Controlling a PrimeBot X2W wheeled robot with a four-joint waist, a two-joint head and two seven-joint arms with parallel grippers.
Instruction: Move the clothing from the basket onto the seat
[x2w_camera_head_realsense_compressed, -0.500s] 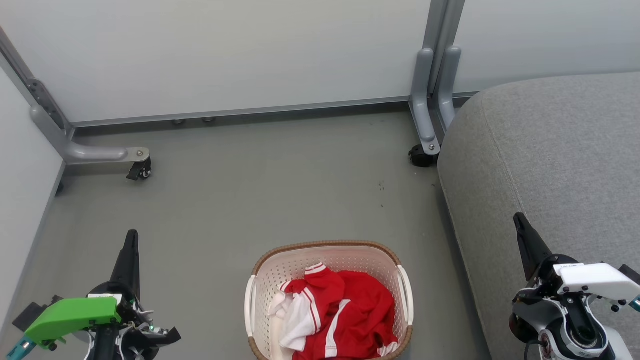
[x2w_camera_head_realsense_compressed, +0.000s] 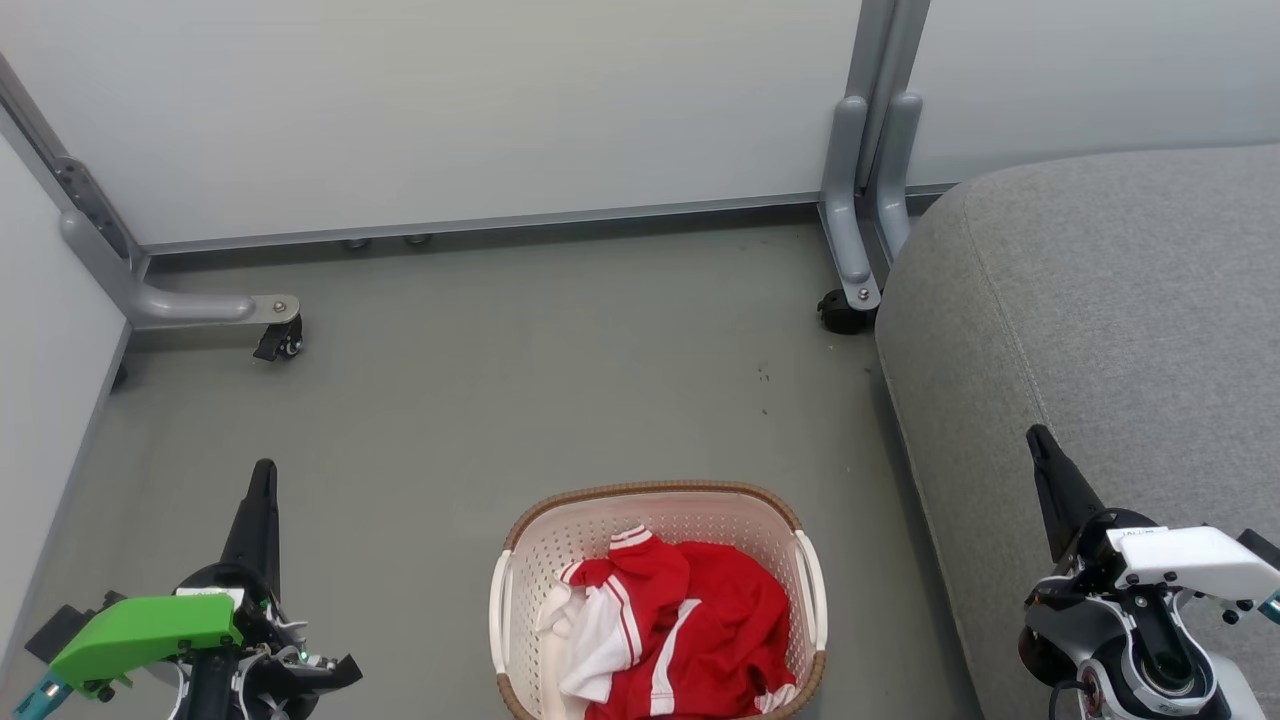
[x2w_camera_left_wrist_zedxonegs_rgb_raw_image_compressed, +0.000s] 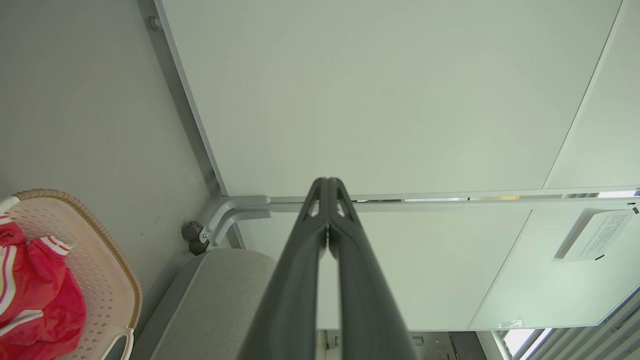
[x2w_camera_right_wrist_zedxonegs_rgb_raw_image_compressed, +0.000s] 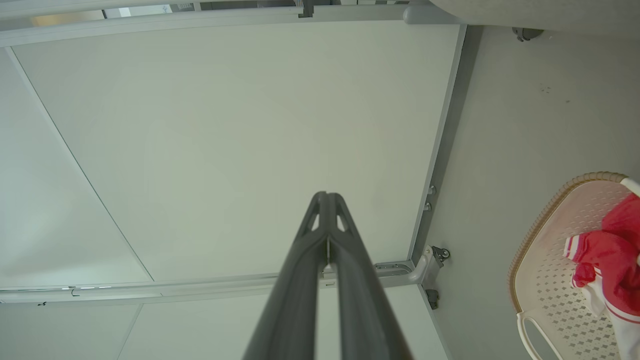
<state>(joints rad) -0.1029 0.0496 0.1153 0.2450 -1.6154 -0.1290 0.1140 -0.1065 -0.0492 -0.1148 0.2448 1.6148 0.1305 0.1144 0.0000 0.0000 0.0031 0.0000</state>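
Lower left of the head view: left pincer (x2w_camera_head_realsense_compressed: 264, 472), fingers pressed together, pinching nothing, raised over the grey floor (x2w_camera_head_realsense_compressed: 480, 380) and well apart from the basket. Same in the left wrist view: dark fingers closed tip to tip against a pale wall panel (x2w_camera_left_wrist_zedxonegs_rgb_raw_image_compressed: 380, 100), with basket and seat corner off to the lower left.

Centre, at the bottom edge: the basket (x2w_camera_head_realsense_compressed: 650, 489), standing on the floor between the two arms. Inside it, the clothing (x2w_camera_head_realsense_compressed: 715, 620), a crumpled red heap with white stripes and cuffs, bunched toward the right side. Hard to tell the boundary between one garment and the other in this heap.

Right: the seat (x2w_camera_head_realsense_compressed: 1110, 300), a grey cushion with no garment on it, near the basket's right side. In front of its near edge, right pincer (x2w_camera_head_realsense_compressed: 1041, 437), also pressed together and pinching nothing.

Judged as the opening step: nothing grasped, nothing on the seat yet. Next move, probably: spread one pincer, swing in over the basket, drop into the heap from above, close on a thick fold rather than a loose cuff, lift clear of the rim, then carry rightward to the cushion.
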